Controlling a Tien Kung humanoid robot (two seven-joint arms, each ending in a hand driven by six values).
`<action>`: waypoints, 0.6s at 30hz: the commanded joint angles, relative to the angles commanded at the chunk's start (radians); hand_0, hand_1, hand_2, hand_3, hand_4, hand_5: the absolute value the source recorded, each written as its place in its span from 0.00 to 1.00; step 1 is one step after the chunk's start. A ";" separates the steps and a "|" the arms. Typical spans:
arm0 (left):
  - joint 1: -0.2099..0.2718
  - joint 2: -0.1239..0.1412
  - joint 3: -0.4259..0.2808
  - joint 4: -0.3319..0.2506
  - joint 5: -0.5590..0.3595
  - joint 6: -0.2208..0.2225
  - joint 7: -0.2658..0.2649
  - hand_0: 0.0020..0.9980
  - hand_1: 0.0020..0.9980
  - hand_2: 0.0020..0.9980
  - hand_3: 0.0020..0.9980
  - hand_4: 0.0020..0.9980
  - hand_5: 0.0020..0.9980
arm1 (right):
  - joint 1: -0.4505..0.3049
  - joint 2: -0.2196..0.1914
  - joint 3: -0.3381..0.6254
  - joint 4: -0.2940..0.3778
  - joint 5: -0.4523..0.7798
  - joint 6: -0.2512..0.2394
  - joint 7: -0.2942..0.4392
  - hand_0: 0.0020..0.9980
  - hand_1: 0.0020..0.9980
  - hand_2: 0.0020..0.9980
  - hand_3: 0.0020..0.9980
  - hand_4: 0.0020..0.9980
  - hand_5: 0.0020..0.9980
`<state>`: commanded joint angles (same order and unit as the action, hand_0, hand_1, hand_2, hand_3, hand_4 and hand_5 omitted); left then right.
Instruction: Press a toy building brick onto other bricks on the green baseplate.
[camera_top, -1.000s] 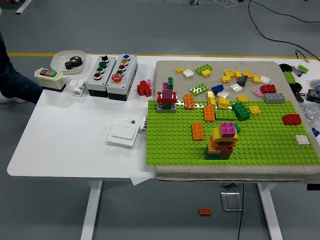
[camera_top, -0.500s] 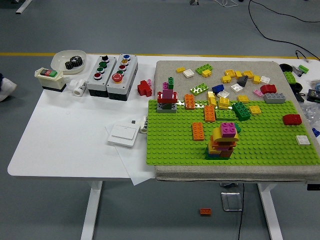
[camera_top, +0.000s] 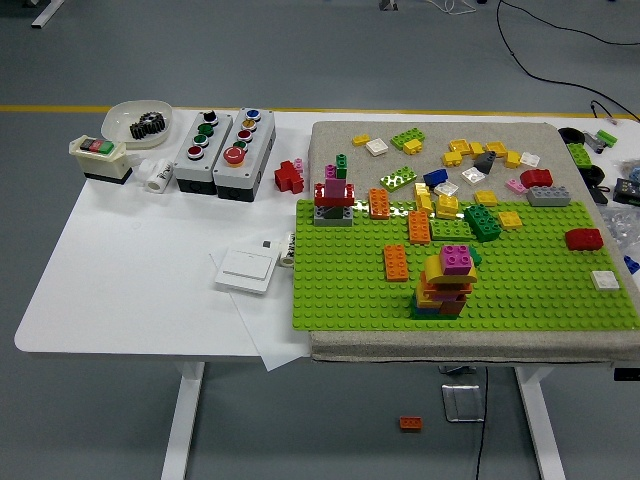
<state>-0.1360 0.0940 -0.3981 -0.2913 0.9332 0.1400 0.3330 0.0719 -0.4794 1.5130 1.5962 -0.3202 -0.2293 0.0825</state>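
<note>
— Neither hand of the robot shows anywhere over the table, so I cannot tell how the fingers stand.
— And the bricks?
— One stacked tower (camera_top: 446, 283), magenta on top, stands on the green baseplate (camera_top: 540, 285) near its front edge. An orange brick (camera_top: 395, 262) sits just left of it, and loose bricks (camera_top: 470, 160) lie scattered behind the plate
</note>
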 joint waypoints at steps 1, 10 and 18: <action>0.000 0.000 -0.002 0.000 0.003 -0.001 0.000 0.84 0.79 0.75 0.59 0.64 0.66 | -0.001 0.001 0.001 -0.001 -0.003 0.002 -0.002 0.84 0.79 0.83 0.86 1.00 0.87; -0.003 -0.001 -0.015 -0.001 0.028 -0.008 0.002 0.85 0.79 0.75 0.59 0.65 0.66 | -0.011 0.009 0.001 -0.008 -0.029 0.011 -0.008 0.84 0.79 0.83 0.86 1.00 0.87; -0.006 0.001 -0.026 0.000 0.047 -0.012 0.003 0.85 0.79 0.75 0.59 0.65 0.66 | -0.017 0.008 -0.002 -0.008 -0.057 0.016 -0.010 0.84 0.79 0.83 0.86 1.00 0.87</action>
<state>-0.1422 0.0946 -0.4239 -0.2912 0.9806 0.1284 0.3357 0.0546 -0.4715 1.5113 1.5879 -0.3768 -0.2135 0.0730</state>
